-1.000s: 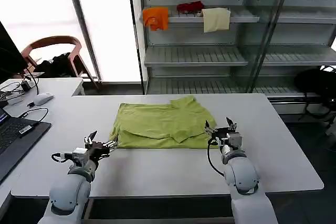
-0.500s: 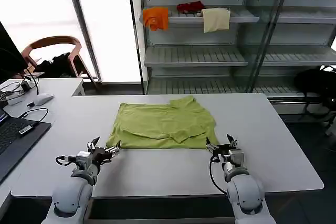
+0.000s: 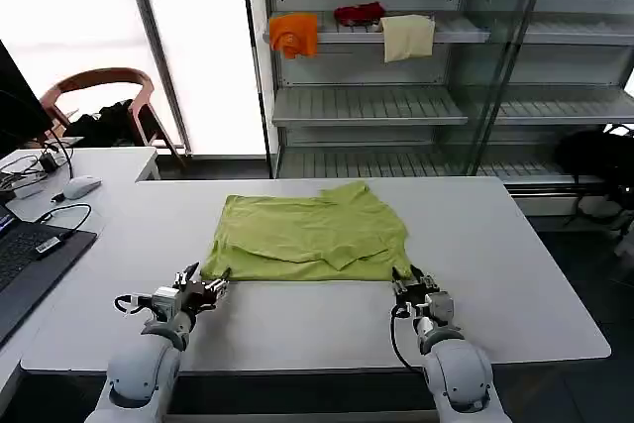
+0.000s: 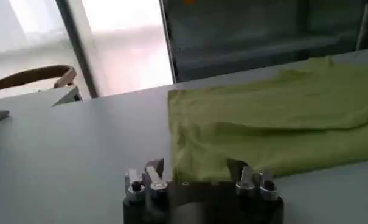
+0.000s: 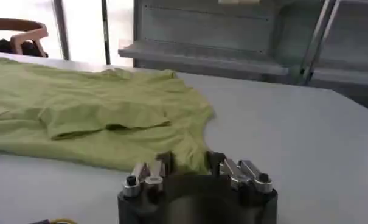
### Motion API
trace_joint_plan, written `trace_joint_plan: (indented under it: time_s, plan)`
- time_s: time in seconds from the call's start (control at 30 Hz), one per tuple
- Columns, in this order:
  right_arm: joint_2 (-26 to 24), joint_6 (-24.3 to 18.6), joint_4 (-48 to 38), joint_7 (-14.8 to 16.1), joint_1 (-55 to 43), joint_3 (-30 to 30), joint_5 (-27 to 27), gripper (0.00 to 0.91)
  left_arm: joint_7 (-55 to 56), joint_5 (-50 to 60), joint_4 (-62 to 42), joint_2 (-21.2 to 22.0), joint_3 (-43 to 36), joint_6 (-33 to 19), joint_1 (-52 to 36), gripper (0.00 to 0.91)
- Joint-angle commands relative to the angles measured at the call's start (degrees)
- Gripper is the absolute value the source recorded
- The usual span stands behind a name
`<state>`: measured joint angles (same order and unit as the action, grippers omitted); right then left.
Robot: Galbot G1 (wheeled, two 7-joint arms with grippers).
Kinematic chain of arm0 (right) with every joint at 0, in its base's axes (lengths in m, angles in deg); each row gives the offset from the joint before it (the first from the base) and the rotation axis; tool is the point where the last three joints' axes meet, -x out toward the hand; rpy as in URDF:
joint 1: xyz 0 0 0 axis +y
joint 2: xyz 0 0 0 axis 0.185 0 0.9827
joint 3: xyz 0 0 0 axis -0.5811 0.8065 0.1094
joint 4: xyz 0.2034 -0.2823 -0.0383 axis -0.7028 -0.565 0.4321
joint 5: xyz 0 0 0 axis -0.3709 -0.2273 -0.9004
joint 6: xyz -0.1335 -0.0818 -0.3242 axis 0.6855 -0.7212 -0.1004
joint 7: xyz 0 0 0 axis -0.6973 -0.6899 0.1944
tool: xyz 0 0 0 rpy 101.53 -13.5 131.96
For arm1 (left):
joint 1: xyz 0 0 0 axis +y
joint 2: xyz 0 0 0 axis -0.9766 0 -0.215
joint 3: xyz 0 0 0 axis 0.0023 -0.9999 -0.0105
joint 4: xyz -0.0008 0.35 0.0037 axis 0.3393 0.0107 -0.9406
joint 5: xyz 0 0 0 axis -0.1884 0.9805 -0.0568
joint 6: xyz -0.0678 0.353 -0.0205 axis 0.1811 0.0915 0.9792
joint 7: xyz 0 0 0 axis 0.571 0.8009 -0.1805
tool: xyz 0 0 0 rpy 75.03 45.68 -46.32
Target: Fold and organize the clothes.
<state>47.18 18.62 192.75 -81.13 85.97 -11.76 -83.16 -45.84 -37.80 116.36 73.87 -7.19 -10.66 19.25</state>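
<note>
The clothes are one lime yellow-green T-shirt [image 3: 307,235], lying partly folded on the white table [image 3: 317,329] with its near hem straight along the front. My left gripper [image 3: 213,284] is low on the table just in front of the shirt's near left corner, open. In the left wrist view the shirt [image 4: 275,122] lies just beyond the left gripper [image 4: 196,173], whose jaws stand wide apart. My right gripper [image 3: 406,279] is open at the near right corner. In the right wrist view the hem of the shirt [image 5: 98,115] lies just ahead of the right gripper [image 5: 190,161].
A laptop [image 3: 25,264], a mouse [image 3: 81,185] and cables lie on the desk at the left. A chair [image 3: 99,86] stands behind it. The shelving at the back holds an orange cloth [image 3: 294,33], a cream cloth [image 3: 407,37] and a red one [image 3: 359,14].
Both grippers have come down at the shirt's near corners. The shirt has not moved.
</note>
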Motion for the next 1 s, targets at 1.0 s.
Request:
trace_joint_plan:
  time_s: [1.0]
  plan:
    - [-1.1, 0.8, 23.0, -1.8, 19.5, 0.8, 0.0, 0.0, -1.7, -9.9, 22.5, -1.6, 12.8, 0.2, 23.7, 0.0]
